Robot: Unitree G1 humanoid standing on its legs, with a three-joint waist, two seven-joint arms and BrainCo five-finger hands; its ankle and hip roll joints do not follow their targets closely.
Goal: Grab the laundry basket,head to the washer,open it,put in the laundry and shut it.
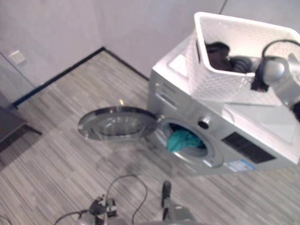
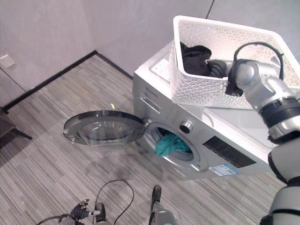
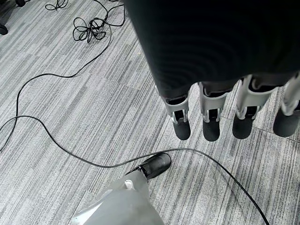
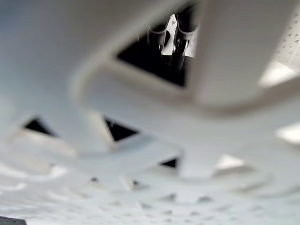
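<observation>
White perforated basket [image 2: 206, 89]; teal cloth [image 2: 169, 143]; silver washer [image 2: 243, 140].

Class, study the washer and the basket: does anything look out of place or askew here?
Yes. The white laundry basket sits askew on top of the washer, not square to its edges, with dark laundry still in it. A teal garment bulges out of the drum opening beside the open door, so it might catch if the door were shut.

1. Washer [image 2: 187, 140] — a blue-and-white sticker [image 2: 223, 169] on its front lower corner carries print too small to read.
2. Dark panel [image 2: 229, 152] on the washer front — no legible characters.
</observation>
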